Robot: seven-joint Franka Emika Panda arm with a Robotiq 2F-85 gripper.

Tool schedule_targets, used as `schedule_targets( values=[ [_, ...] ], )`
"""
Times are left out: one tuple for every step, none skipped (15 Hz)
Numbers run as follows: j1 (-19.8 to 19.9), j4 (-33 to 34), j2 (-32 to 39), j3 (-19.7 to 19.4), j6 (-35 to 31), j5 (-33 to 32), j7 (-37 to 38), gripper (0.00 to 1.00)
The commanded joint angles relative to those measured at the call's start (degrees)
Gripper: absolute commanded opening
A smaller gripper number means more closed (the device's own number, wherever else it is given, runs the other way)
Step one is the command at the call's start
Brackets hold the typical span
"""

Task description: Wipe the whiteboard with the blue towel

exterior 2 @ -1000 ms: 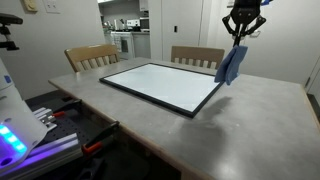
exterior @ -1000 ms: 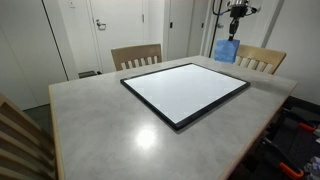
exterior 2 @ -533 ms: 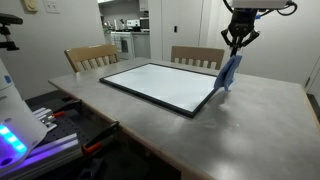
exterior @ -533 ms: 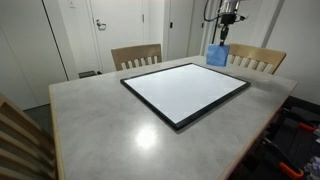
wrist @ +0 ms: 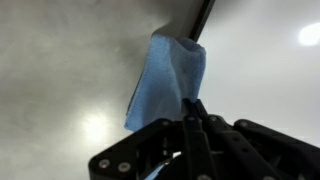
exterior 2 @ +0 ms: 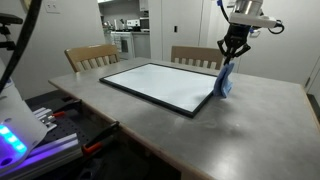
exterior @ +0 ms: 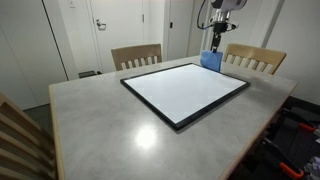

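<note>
Blue towel lower — chair near

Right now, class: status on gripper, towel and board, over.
Gripper shut on towel. Towel hangs by edge of board, contact unclear. Nothing seen blocking the board.

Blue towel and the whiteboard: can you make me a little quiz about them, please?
1. True or false: the fingers are shut on the blue towel.
2. Where does the towel hang? A) by the edge of the whiteboard B) over its middle C) on a chair.
3. How many wooden chairs stand at the far side of the table?
Key: 1 true; 2 A; 3 two.
</note>
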State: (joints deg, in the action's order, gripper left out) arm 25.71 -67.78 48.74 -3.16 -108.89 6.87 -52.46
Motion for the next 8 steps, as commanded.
schedule_targets(
  values=[
    [1.9,4.5,2.4,2.8,7.6,4.3,0.2,0.01],
    [2.1,4.7,2.6,3.3,9.1,5.7,0.1,0.01],
    [2.1,4.9,2.9,3.7,10.4,6.8,0.0,0.01],
    [2.2,5.0,3.1,4.1,11.5,7.9,-0.3,0.01],
    [2.2,5.0,3.5,4.4,12.4,8.8,-0.6,0.01],
    [2.1,4.9,3.7,4.6,12.9,9.4,-0.6,0.01],
    [2.0,4.0,3.7,4.8,12.8,10.1,-0.9,0.01],
    [1.9,4.0,4.3,5.1,12.9,10.6,-0.8,0.01]
  ],
)
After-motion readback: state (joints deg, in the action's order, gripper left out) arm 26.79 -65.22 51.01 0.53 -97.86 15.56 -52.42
